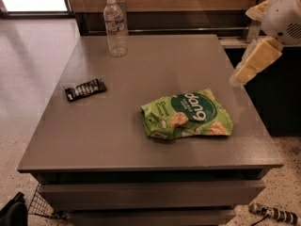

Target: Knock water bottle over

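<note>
The water bottle (pixel 115 26) stands upright at the far left of the grey table (pixel 141 140). It is clear plastic with a white cap and a thin pale label. My gripper (pixel 254 61), cream-coloured on a white arm, hangs at the right edge of the view, above the table's right edge. It is far to the right of the bottle and touches nothing.
A green snack bag (pixel 188 116) lies flat at the centre right of the table. A black wrapped bar (pixel 85 89) lies at the left. A wood-panelled wall and a dark ledge (pixel 188 20) run behind the table. Floor lies to the left.
</note>
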`<state>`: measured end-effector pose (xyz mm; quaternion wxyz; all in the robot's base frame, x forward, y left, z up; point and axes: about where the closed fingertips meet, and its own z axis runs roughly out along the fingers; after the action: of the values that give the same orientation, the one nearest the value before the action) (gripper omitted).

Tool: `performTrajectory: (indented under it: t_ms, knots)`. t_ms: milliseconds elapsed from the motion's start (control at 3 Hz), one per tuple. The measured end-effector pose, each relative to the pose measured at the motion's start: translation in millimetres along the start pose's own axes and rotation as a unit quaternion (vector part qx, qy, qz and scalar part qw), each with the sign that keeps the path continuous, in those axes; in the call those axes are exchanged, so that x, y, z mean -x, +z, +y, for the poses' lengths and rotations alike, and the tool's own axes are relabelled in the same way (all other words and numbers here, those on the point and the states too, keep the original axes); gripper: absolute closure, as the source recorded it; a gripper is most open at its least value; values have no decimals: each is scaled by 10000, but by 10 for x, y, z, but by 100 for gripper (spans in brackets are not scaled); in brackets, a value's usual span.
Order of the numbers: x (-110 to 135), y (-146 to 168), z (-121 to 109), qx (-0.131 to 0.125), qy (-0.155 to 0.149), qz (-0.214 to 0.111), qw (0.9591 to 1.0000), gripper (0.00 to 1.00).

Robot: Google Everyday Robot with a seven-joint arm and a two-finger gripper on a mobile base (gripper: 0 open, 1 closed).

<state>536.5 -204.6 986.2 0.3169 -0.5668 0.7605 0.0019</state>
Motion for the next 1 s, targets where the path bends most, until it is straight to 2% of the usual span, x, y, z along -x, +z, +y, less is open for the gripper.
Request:
performTrajectory:
  t_ms: [333,667,1000]
  knots:
    - [385,324,-498,-223,265,-1175,9925,0]
    - [783,583,-781,-198,689,-2396,9682,0]
    - [1175,817,-952,-50,1155,-3370,9344,0]
